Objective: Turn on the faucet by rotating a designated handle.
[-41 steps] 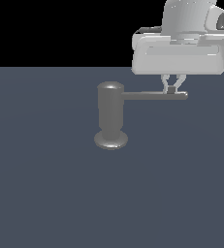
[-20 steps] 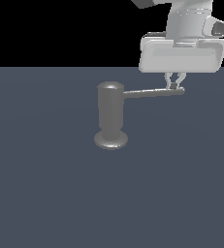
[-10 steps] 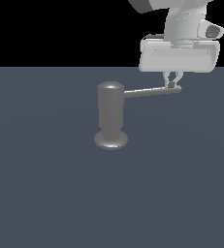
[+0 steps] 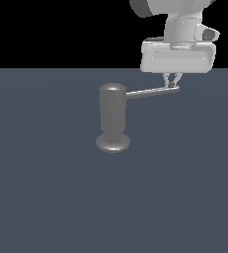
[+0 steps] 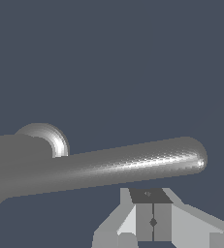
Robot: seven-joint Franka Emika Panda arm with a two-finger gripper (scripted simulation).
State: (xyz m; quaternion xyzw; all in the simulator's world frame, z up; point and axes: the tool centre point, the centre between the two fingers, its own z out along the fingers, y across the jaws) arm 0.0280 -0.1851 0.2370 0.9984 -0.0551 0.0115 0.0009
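The faucet is a dull-grey upright cylinder on a flared round base, standing mid-floor in the exterior view. Its handle, a thin grey rod, points toward the exterior view's right, angled slightly away. My gripper hangs straight down at the rod's rounded tip, its fingers pressed together and touching the tip from the side. In the wrist view the handle crosses the frame just beside the shut gripper, with nothing between the pads. The faucet body and its base rim show at one end.
A flat dark blue-grey floor surrounds the faucet. The white gripper body sits above the handle's outer end.
The gripper has moved toward the exterior view's left and farther away, and the handle's tip has swung with it. The faucet body has stayed put.
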